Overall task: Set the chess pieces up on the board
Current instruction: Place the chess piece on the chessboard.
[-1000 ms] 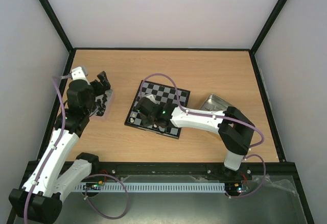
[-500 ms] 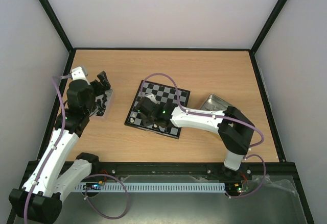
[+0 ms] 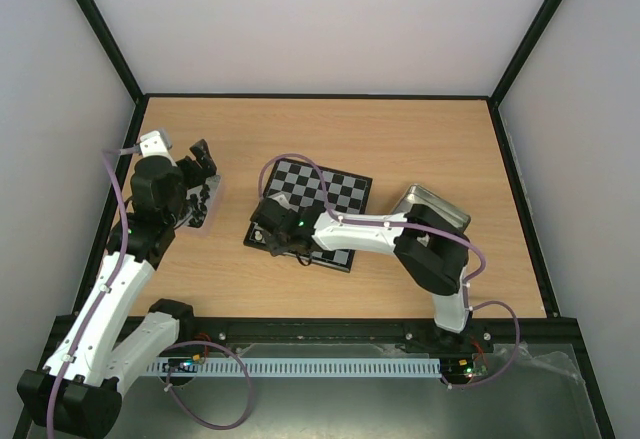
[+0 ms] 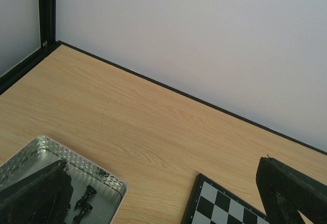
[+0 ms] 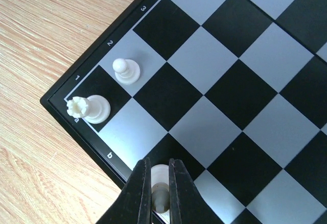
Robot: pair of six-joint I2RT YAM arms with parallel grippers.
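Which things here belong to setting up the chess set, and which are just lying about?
Belong: black-and-grey checked chessboard; cream-white rook and pawn on it; cream-white piece held in the right gripper; small black pieces.
Lying about: silvery embossed metal tin under those black pieces; second silvery tin.

Light wooden table [image 3: 420, 134] carries a chessboard [image 3: 335, 191] and two tins.
The black-rimmed chessboard lies askew near the middle; one silvery tin [image 4: 41, 147] sits at the left, a second tin [image 3: 428, 202] just right of the board.
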